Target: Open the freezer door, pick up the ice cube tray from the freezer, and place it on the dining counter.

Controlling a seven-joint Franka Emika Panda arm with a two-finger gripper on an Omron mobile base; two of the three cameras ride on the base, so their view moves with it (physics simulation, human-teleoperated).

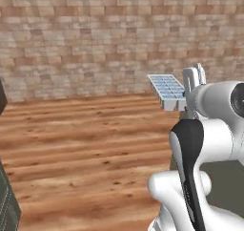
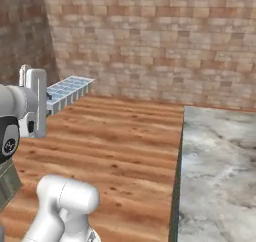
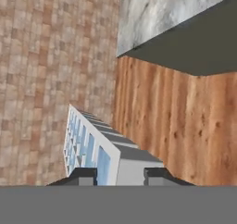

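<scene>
Two fingers (image 3: pixel 83 176) of my gripper (image 3: pixel 121 177) are clenched on the near end of the ice cube tray (image 3: pixel 92 146), one pad on each side. It juts straight out past my fingertips, cells showing, carried above the wooden floor (image 1: pixel 86 149). Beyond my fingertips lies the dining counter (image 2: pixel 220 166), well apart from the tray, with the brick wall (image 2: pixel 150 41) alongside.

text: we read none | labels: none | brands: none | numbers: none | signs: none | checked: tray (image 1: pixel 167 90) held ahead of the gripper (image 3: pixel 119 174), counter (image 2: pixel 220 171), brick wall (image 2: pixel 165 41), wood floor (image 1: pixel 86 153) – all bare of writing
</scene>
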